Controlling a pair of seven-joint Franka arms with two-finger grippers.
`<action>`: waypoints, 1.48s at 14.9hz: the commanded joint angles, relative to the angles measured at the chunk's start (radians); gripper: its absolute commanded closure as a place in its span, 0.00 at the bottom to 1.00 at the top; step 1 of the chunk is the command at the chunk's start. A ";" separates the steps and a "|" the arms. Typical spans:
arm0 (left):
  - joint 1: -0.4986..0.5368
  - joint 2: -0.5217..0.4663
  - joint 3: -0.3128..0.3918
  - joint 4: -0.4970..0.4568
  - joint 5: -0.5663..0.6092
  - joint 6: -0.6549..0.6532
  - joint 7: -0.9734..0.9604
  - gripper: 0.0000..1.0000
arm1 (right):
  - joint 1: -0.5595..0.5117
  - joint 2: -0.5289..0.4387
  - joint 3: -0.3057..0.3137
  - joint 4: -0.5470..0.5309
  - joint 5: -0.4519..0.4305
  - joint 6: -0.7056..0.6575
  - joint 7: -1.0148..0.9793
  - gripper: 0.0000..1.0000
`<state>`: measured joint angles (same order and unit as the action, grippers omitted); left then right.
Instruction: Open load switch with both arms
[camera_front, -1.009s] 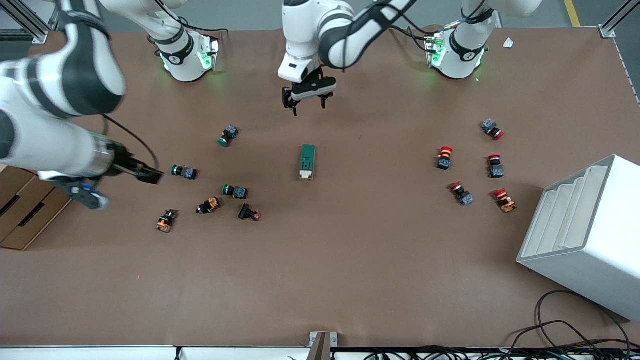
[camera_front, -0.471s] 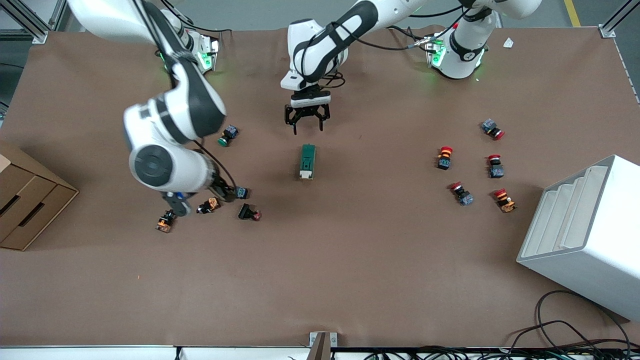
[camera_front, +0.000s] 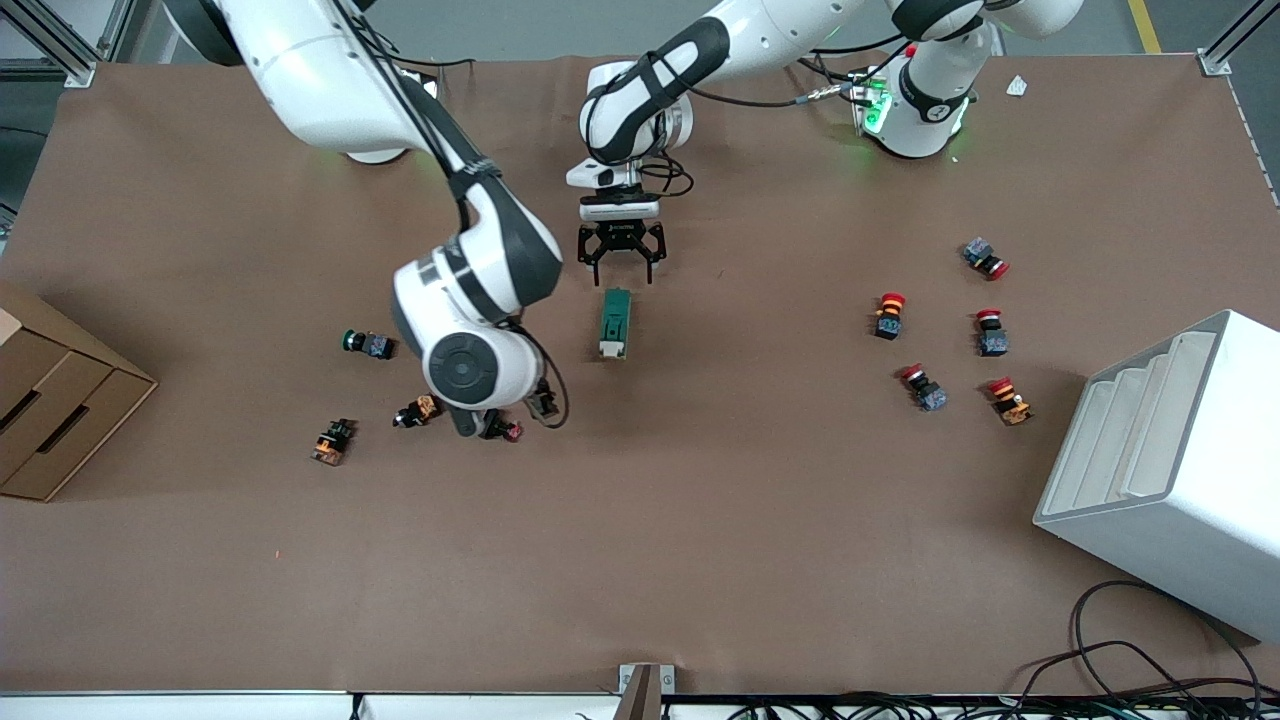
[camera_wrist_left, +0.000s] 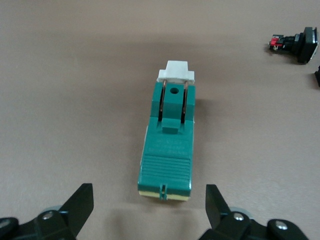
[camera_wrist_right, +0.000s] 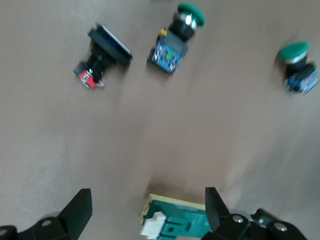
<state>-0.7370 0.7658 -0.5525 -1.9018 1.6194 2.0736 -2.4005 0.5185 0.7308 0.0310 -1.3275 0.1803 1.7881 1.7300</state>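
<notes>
The load switch (camera_front: 615, 323) lies flat in the middle of the table, a dark green block with its white toggle (camera_wrist_left: 175, 71) at the end nearer the front camera. My left gripper (camera_front: 621, 274) hangs open just off the switch's other end; in the left wrist view its black fingers (camera_wrist_left: 82, 200) flank that end without touching. My right gripper (camera_wrist_right: 147, 200) is open and holds nothing. It hovers beside the switch toward the right arm's end, with the toggle end of the load switch (camera_wrist_right: 175, 224) showing low between its fingers. In the front view the right wrist (camera_front: 470, 368) hides that gripper.
Green, orange and black push-buttons (camera_front: 368, 344) (camera_front: 333, 441) (camera_front: 500, 430) lie under and around the right wrist. Several red-capped buttons (camera_front: 889, 315) sit toward the left arm's end, by a white tiered bin (camera_front: 1170, 470). A cardboard box (camera_front: 50, 410) stands at the right arm's end.
My right arm has swung from its end of the table in toward the load switch. My left gripper has come closer to the switch's end, still open.
</notes>
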 joint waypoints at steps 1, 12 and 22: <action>-0.013 0.049 0.006 0.026 0.089 -0.041 -0.066 0.01 | 0.034 0.051 -0.002 0.030 0.039 0.048 0.101 0.00; -0.054 0.121 0.055 0.055 0.260 -0.086 -0.121 0.02 | 0.153 0.121 -0.002 0.022 0.044 0.079 0.261 0.00; -0.122 0.124 0.114 0.069 0.257 -0.162 -0.114 0.01 | 0.189 0.121 -0.003 0.019 0.036 0.005 0.278 0.00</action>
<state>-0.8507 0.8673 -0.4506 -1.8554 1.8650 1.9389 -2.5156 0.6999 0.8455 0.0305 -1.3178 0.2127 1.8348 1.9922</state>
